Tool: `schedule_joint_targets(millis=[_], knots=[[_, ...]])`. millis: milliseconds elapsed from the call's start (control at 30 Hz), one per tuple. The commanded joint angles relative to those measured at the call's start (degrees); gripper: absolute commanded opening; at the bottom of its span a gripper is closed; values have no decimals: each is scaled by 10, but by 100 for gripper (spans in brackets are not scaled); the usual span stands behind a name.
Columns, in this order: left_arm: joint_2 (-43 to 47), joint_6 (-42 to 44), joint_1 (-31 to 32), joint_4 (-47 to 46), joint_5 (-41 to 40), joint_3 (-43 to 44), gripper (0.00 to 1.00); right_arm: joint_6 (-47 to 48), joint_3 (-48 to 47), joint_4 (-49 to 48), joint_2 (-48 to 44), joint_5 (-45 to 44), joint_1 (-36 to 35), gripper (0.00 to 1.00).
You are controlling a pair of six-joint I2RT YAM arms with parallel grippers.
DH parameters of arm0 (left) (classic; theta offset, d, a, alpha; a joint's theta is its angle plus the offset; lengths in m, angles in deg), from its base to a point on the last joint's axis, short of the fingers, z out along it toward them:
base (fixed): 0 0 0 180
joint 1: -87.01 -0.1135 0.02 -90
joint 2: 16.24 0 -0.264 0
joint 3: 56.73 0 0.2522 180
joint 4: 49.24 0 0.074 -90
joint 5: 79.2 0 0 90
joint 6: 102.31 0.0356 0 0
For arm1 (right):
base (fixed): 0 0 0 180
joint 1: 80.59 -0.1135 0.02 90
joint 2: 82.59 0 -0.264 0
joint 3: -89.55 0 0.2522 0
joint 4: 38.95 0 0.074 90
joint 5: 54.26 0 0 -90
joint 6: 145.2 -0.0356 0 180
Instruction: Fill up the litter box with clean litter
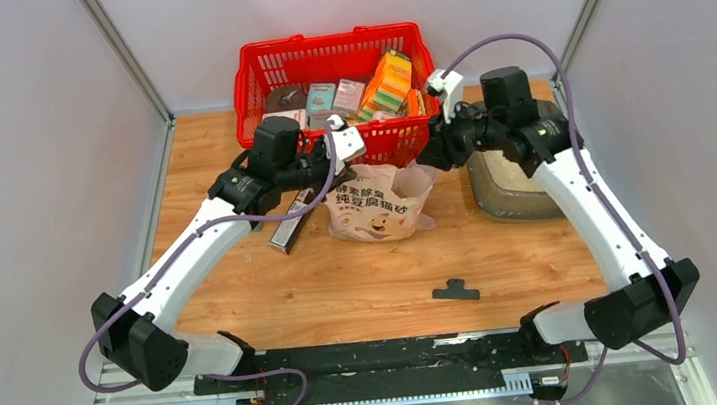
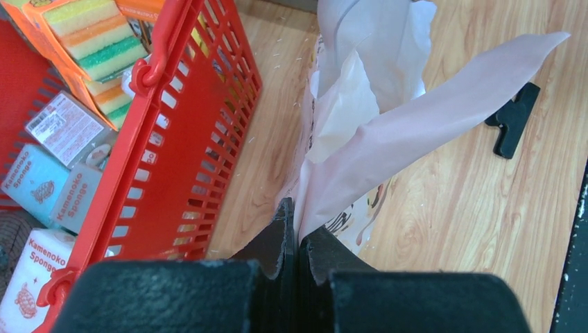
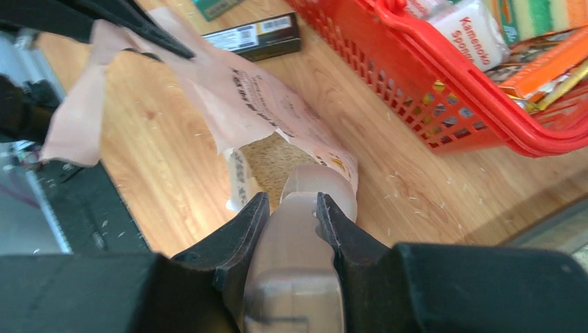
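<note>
The pinkish-cream litter bag [image 1: 375, 209] stands open mid-table in front of the red basket. My left gripper [image 1: 333, 172] is shut on the bag's torn top edge [image 2: 297, 218] and holds it up. My right gripper [image 1: 427, 158] is shut on the handle of a clear plastic scoop [image 3: 315, 184], whose bowl is at the bag's mouth. Pale beige litter [image 3: 272, 163] shows inside the bag [image 3: 256, 104]. The grey-brown litter box [image 1: 496, 210] sits at the right, partly hidden under my right arm; pale litter shows inside it.
The red mesh basket [image 1: 265, 71] with sponges and boxes stands at the back, close behind both grippers. A black box [image 1: 289, 232] lies left of the bag. A black clip [image 1: 455, 291] lies on the wood near the front. Stray granules dot the table.
</note>
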Motion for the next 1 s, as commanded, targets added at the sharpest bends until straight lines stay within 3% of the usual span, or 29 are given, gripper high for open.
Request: schedule_joint_targets(millis=[0, 133, 300, 600, 833, 967], knots=[[24, -75, 0, -111, 0, 24, 0, -39, 14, -114, 15, -200, -48, 0], [8, -165, 0, -176, -21, 48, 0, -123, -19, -112, 75, -254, -78, 0], [-31, -192, 0, -200, -29, 98, 0, -151, -36, -123, 121, -341, -90, 0], [-27, -206, 0, -190, -21, 66, 0, -172, 123, -263, 97, -428, -104, 0], [-25, -218, 0, -193, -21, 54, 0, -223, 219, -269, 109, -391, -117, 0], [-29, -233, 0, -206, -22, 58, 0, -288, 241, -280, 116, -316, -109, 0]])
